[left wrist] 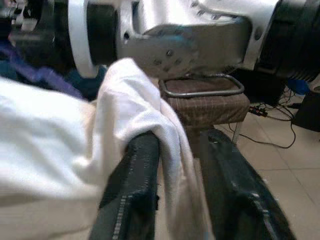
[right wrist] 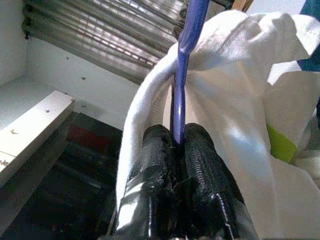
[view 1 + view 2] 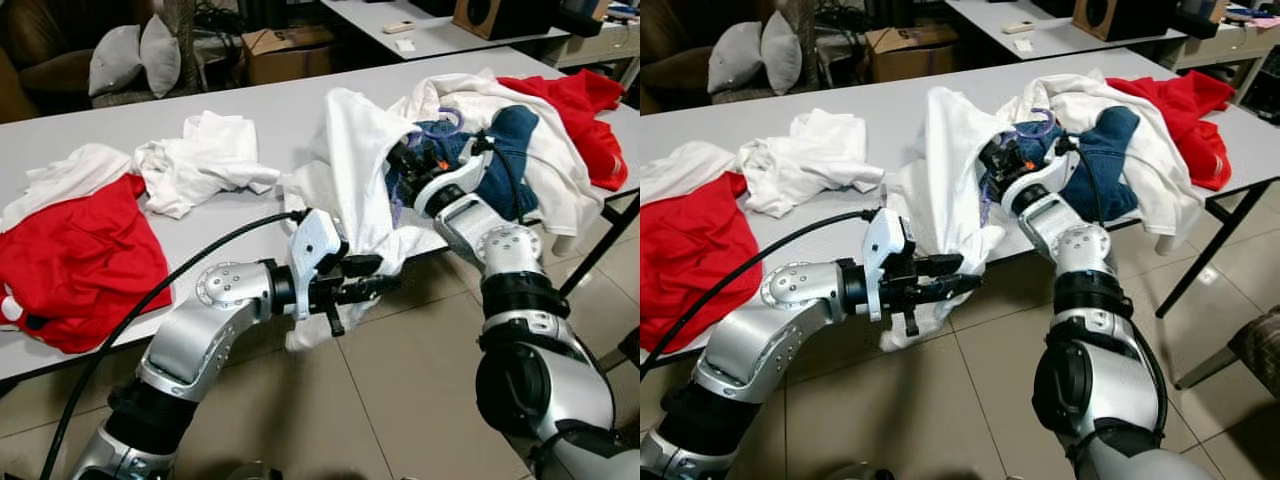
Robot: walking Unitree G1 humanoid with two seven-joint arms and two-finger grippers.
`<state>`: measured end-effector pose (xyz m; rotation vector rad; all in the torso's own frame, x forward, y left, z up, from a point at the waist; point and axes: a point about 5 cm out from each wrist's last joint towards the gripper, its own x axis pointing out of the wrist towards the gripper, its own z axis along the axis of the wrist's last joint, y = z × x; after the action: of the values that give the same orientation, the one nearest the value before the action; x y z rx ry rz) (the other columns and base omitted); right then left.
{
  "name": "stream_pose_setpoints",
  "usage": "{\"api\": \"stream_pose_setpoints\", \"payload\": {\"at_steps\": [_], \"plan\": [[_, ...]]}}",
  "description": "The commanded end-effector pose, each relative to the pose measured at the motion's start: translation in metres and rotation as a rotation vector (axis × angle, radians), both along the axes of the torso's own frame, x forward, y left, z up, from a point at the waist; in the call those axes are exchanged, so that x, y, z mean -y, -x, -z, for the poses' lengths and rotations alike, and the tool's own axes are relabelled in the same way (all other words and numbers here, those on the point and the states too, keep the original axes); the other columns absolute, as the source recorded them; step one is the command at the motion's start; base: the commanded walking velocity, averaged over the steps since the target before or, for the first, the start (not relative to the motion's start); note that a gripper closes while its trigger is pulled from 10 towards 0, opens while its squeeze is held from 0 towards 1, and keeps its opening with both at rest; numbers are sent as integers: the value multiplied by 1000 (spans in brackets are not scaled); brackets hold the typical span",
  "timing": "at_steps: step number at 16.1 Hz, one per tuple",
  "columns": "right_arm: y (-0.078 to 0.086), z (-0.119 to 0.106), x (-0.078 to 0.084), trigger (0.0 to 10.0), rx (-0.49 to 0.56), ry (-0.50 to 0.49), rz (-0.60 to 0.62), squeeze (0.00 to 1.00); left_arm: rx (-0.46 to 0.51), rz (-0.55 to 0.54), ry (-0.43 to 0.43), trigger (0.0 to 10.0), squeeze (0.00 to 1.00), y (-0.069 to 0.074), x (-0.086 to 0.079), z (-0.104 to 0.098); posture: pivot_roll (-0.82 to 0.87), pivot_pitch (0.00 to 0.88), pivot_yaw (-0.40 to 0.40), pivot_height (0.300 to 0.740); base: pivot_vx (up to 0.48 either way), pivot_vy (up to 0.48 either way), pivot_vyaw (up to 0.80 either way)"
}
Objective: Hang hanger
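Right pincer (image 2: pixel 175 145) clamped tight on a purple hanger (image 2: pixel 184 65), fingers together around its thin bar; the hanger sits inside the neck of a white shirt (image 3: pixel 355 160) draped over it at the front edge of the grey counter (image 3: pixel 270 110). Hanger's purple loop pokes out above the shirt near a blue garment (image 3: pixel 505 150). Left pincer (image 3: pixel 375 285) held in front of the counter edge, below the shirt; its fingers stand apart with a fold of the shirt's hanging white cloth passing between them, touching one finger (image 1: pixel 132 185). Red garment (image 3: pixel 80 260) lies on the counter's left end, with a crumpled white cloth (image 3: pixel 205 160) beside it. Another red garment (image 3: pixel 575 110) on the right end, partly under more white cloth. A brown padded stool (image 1: pixel 207 102) stands on the tile floor (image 3: pixel 400 400).
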<state>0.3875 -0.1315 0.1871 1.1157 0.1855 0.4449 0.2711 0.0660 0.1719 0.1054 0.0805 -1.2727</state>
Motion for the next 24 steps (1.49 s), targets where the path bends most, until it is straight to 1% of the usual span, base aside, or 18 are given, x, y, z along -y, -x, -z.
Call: {"api": "stream_pose_setpoints", "payload": {"at_steps": [1, 3, 4, 6, 7, 8, 9, 10, 12, 13, 14, 16, 17, 19, 20, 21, 22, 24], "plan": [[2, -7, 3, 10000, 19, 0, 0, 0, -18, -16, -23, 10000, 1000, -2, -6, 2, -32, 0, 49, 740, 0, 0, 0], [7, -9, 8, 10000, 20, 0, 10, 0, -44, -7, -32, 10000, 1000, -1, -13, 3, -34, 0, 55, 740, 0, 0, 0], [9, -9, 11, 10000, 19, 3, 16, 0, -55, -18, -28, 10000, 1000, -2, -19, 1, -35, 0, 59, 740, 0, 0, 0], [10, -9, 13, 10000, 17, 6, 20, 0, -69, -21, -9, 10000, 1000, -3, -24, -1, -36, 0, 61, 740, 0, 0, 0], [11, -7, 15, 10000, 8, 20, 23, 0, -78, -18, 5, 10000, 0, -4, -30, -3, -36, 0, 65, 740, 0, 0, 0], [13, -6, 16, 10000, -5, 50, 21, 0, -74, -1, -1, 10000, 0, -3, -34, -4, -38, 0, 69, 740, 0, 0, 0], [15, -6, 16, 10000, -11, 71, 15, 0, -91, 19, -9, 10000, 0, -1, -37, -5, -38, 0, 69, 740, 0, 0, 0], [17, -7, 16, 10000, -11, 122, 5, 0, -128, 39, -8, 10000, 0, 1, -44, -6, -42, 0, 75, 740, 0, 0, 0], [19, -11, 17, 10000, -1, 185, -9, 0, -168, 19, 3, 10000, 0, 1, -58, -9, -44, 0, 76, 740, 0, 0, 0], [20, -13, 18, 10000, 23, 244, -22, 0, -161, -16, 14, 10000, 0, -1, -66, -11, -43, 0, 72, 740, 0, 0, 0], [22, -15, 19, 10000, 44, 273, -29, 0, -156, -42, 20, 10000, 0, -3, -72, -13, -39, 0, 66, 740, 0, 0, 0], [28, -21, 22, 10000, 132, 292, -66, 0, -152, -87, 22, 10000, 0, -4, -83, -13, -33, 0, 58, 740, 0, 0, 0], [31, -23, 23, 10000, 185, 300, -95, 0, -141, -111, 22, 10000, 0, -5, -85, -13, -33, 0, 56, 740, 0, 0, 0], [41, -31, 27, 10000, 316, 311, -168, 0, -92, -195, 32, 10000, 0, -13, -88, -15, -33, 0, 54, 740, 0, 0, 0], [45, -34, 32, 10000, 359, 339, -199, 0, -76, -241, 64, 10000, 0, -18, -91, -19, -33, 0, 53, 740, 0, 0, 0], [53, -39, 39, 10000, 415, 407, -262, 0, -69, -253, 87, 10000, 216, -19, -96, -24, -37, 0, 52, 740, 0, 0, 0], [59, -43, 43, 10000, 445, 429, -307, 0, -71, -253, 91, 10000, 353, -17, -99, -25, -37, 0, 51, 740, 0, 0, 0], [67, -46, 51, 10000, 467, 486, -353, 0, -64, -286, 80, 10000, 302, -17, -102, -22, -38, 0, 49, 740, 0, 0, 0]]}}
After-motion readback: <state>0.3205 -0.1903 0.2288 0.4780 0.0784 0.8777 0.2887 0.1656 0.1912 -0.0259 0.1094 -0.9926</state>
